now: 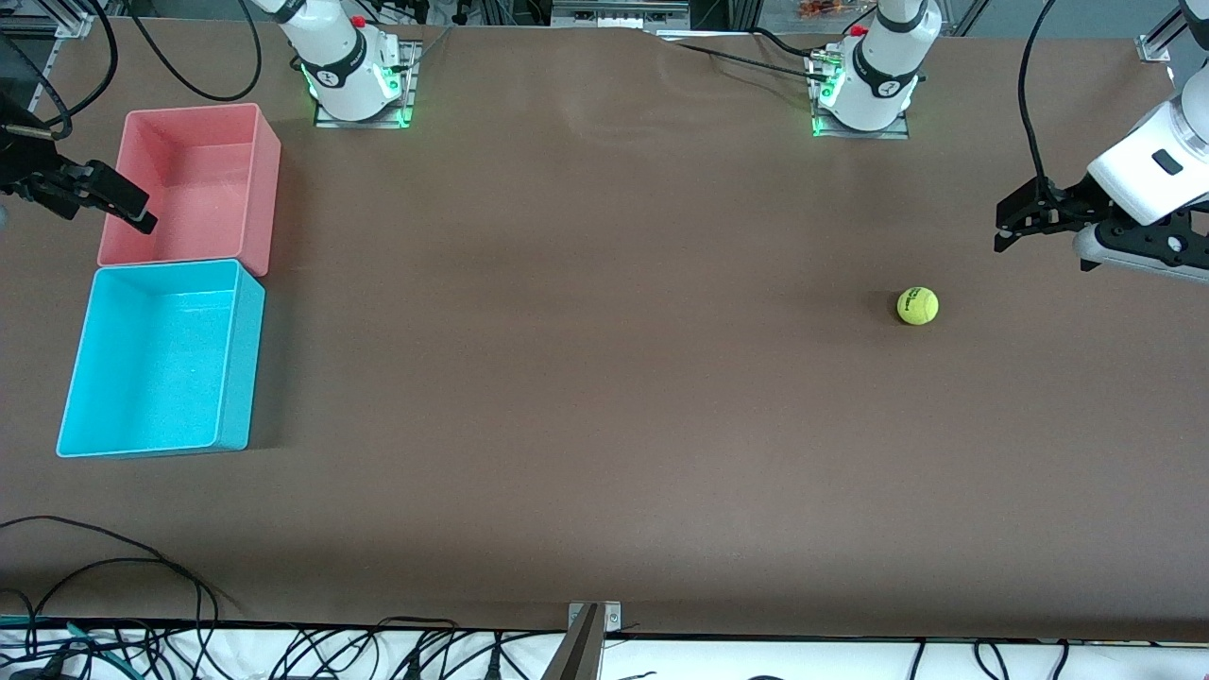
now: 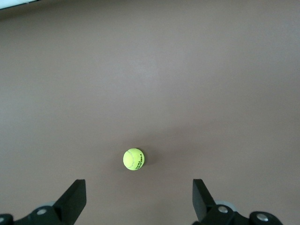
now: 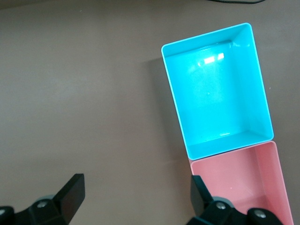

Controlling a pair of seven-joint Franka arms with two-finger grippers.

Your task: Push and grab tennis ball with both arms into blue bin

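Observation:
The yellow-green tennis ball (image 1: 917, 306) lies on the brown table toward the left arm's end. In the left wrist view the tennis ball (image 2: 133, 159) lies just ahead of the gap between the fingers. My left gripper (image 1: 1003, 227) hangs open over the table beside the ball, apart from it, and the left gripper (image 2: 138, 187) holds nothing. The blue bin (image 1: 236, 368) stands empty at the right arm's end. My right gripper (image 1: 142, 212) hovers open above and beside the inner edge of the pink bin. In its wrist view the right gripper (image 3: 136, 185) is empty, with the blue bin (image 3: 218, 89) ahead of it.
A pink bin (image 1: 194, 184), also empty, touches the blue bin and lies farther from the front camera; the pink bin (image 3: 243, 187) shows in the right wrist view too. Loose cables (image 1: 113, 567) and a metal bracket (image 1: 590, 633) sit along the table's near edge.

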